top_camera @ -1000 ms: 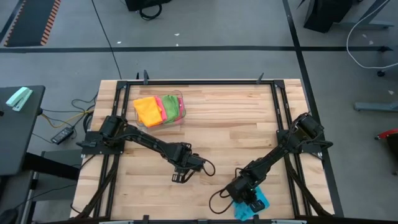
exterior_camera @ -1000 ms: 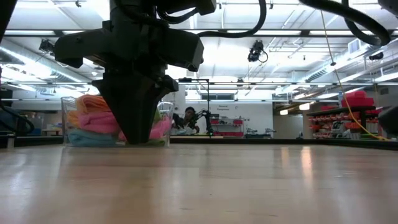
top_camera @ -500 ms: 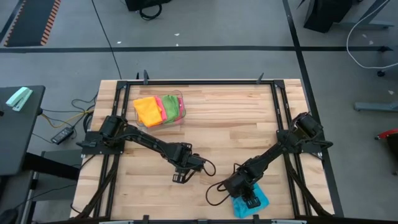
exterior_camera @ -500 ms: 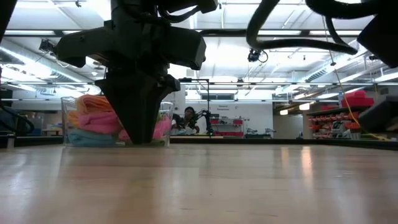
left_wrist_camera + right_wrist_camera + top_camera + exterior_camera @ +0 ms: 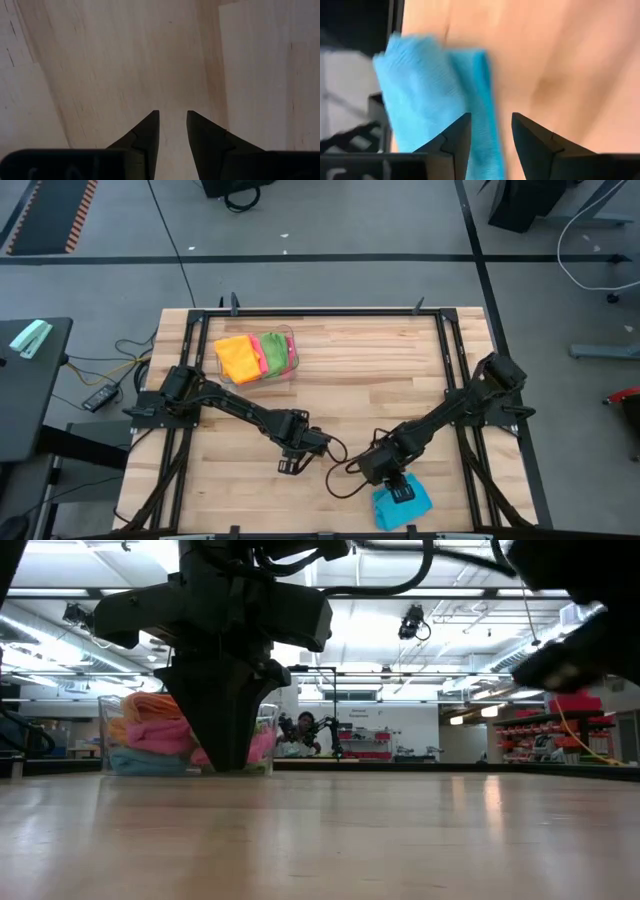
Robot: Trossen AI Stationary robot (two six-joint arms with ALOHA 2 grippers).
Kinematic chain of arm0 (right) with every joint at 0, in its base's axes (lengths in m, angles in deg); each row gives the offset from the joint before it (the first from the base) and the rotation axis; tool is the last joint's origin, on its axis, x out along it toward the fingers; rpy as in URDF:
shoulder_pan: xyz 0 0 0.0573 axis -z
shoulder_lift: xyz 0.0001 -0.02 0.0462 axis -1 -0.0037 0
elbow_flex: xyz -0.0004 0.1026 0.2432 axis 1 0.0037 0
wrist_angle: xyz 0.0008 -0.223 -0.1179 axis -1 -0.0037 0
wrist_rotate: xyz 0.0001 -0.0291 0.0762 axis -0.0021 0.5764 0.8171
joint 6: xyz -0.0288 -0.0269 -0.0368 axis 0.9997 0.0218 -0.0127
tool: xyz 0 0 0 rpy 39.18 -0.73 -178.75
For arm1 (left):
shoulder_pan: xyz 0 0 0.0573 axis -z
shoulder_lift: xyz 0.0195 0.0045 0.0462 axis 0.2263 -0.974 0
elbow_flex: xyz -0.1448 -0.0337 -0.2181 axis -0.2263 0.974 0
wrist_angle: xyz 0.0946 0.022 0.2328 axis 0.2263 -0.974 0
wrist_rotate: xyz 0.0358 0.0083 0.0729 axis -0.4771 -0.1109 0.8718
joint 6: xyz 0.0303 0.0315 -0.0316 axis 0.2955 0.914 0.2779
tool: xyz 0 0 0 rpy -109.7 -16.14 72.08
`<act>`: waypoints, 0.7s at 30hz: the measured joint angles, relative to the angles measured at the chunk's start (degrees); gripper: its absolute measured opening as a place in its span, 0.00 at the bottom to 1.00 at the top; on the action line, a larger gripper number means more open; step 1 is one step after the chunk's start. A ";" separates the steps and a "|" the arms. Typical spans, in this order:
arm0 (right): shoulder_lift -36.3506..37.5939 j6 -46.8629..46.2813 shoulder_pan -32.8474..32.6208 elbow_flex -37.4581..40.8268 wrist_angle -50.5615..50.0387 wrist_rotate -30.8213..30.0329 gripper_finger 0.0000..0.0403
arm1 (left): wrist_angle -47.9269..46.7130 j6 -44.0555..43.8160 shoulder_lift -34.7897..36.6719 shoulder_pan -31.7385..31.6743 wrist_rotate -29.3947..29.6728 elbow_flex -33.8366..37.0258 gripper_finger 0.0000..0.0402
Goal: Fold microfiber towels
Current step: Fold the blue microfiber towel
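Hovering right tool (image 5: 398,488) over blue towel (image 5: 405,502) at counter's (image 5: 380,395) near edge, fingers apart, holding nothing | left tool (image 5: 285,464) mid-counter, slightly open, empty | other towels (image 5: 256,355) in bin (image 5: 291,352)

Two dark jointed arms, looping black cables; tapered black fingers (image 5: 147,135)

Clear bin (image 5: 291,352) on wood table (image 5: 380,400), far left corner.
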 joint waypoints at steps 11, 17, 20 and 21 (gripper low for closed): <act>10.83 -1.98 -11.96 5.16 21.96 -29.28 0.36 | -0.39 -0.33 0.00 0.08 0.00 0.00 0.27; 7.50 -1.74 -19.95 13.62 44.84 -41.51 0.36 | -0.37 0.23 0.00 -0.07 -0.04 0.00 0.27; 4.05 -1.99 -22.01 15.84 52.88 -45.75 0.36 | -0.37 0.39 0.00 -0.40 -0.01 0.00 0.27; 2.74 -2.06 -22.37 16.09 54.05 -46.86 0.36 | -0.39 0.36 0.00 -0.57 0.00 0.00 0.27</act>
